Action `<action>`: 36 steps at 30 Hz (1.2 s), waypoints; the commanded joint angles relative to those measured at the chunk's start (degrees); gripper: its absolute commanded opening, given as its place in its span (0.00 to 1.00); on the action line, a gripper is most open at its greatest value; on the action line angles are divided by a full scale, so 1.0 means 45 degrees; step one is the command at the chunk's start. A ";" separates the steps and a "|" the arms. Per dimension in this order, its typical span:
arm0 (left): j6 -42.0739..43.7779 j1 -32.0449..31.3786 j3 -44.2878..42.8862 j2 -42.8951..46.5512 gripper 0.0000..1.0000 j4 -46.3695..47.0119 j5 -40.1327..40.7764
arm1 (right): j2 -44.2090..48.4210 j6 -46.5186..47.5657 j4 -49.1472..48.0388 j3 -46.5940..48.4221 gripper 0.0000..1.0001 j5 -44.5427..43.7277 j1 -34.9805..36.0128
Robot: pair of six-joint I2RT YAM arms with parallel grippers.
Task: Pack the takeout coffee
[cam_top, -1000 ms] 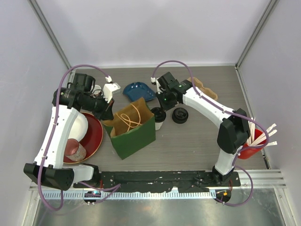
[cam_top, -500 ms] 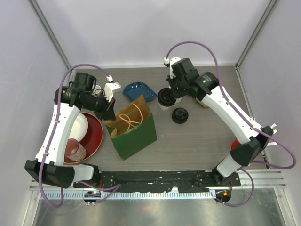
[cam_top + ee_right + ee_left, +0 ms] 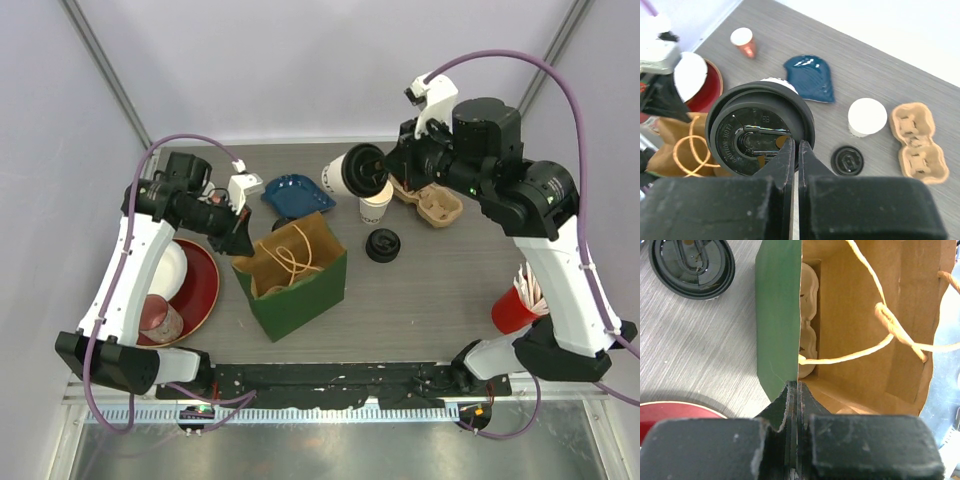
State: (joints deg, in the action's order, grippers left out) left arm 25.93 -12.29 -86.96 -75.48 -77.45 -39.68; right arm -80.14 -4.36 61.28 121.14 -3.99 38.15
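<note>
Cream-white paper cup with black lid (image 3: 343, 173), sideways aloft near desk's far edge, lid toward right edge, pinched by right gripper (image 3: 794, 148); left gripper (image 3: 792, 390) clamped on green paper bag (image 3: 302, 292) holding pale moulded tray (image 3: 809, 315).

Probably a robotics lab cell: white walls (image 3: 320, 60) and aluminium posts (image 3: 107, 70) enclose a grey table (image 3: 430, 290), a left arm (image 3: 125, 280) and right arm (image 3: 565, 270) bolted to its rail (image 3: 330, 378).
</note>
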 commanded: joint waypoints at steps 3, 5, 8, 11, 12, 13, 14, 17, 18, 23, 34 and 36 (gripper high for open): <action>-0.0197 -0.0198 -0.0442 -0.0120 0.00 -0.2691 -0.0538 | -0.1311 0.0714 0.1574 0.1418 0.01 0.0423 0.2202; -0.0197 -0.0217 -0.0442 -0.0101 0.00 -0.2652 -0.0401 | -0.1914 0.0871 0.2006 0.1867 0.01 -0.0029 0.3219; -0.0158 -0.0217 -0.0422 -0.0062 0.00 -0.2613 -0.0148 | -0.2366 0.0891 0.2554 0.1908 0.01 -0.0734 0.3689; -0.0060 -0.0217 -0.0441 -0.0023 0.00 -0.2613 -0.0030 | -0.2523 0.0891 0.2886 0.1810 0.01 -0.0754 0.3748; -0.0040 -0.0236 -0.0461 -0.0062 0.00 -0.2652 -0.0049 | -0.2581 0.0891 0.2964 0.1810 0.01 -0.0793 0.3768; 0.0018 -0.0256 -0.0500 -0.0120 0.00 -0.2691 -0.0088 | -0.2659 0.0872 0.3023 0.1810 0.01 -0.0948 0.3826; 0.0076 -0.0275 -0.0539 -0.0140 0.00 -0.2749 -0.0185 | -0.2776 0.0852 0.3159 0.1829 0.01 -0.1066 0.3885; 0.0096 -0.0471 -0.0559 -0.0198 0.00 -0.2750 -0.0342 | -0.3420 0.0871 0.3335 0.1888 0.01 -0.1340 0.4061; 0.0116 -0.0490 -0.0559 -0.0179 0.00 -0.2730 -0.0458 | -0.3828 0.0891 0.3375 0.1888 0.01 -0.1340 0.4158; 0.0330 -0.0549 -0.0598 -0.0062 0.00 -0.2906 -0.0771 | -0.4807 0.0930 0.3472 0.2180 0.01 -0.1438 0.4198; 0.0351 -0.0549 -0.0481 -0.0160 0.00 -0.2908 -0.1007 | -0.5454 0.1340 0.3161 0.0760 0.01 -0.1204 0.4315; 0.0331 -0.0549 -0.0422 -0.0159 0.00 -0.2828 -0.0889 | -0.5258 0.1379 0.2946 0.0172 0.01 -0.1145 0.4315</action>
State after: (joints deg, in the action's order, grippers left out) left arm 27.27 -14.50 -87.50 -76.36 -78.17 -42.04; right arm -106.30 -0.51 75.44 126.04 -10.00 56.99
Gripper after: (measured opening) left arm 0.009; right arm 0.045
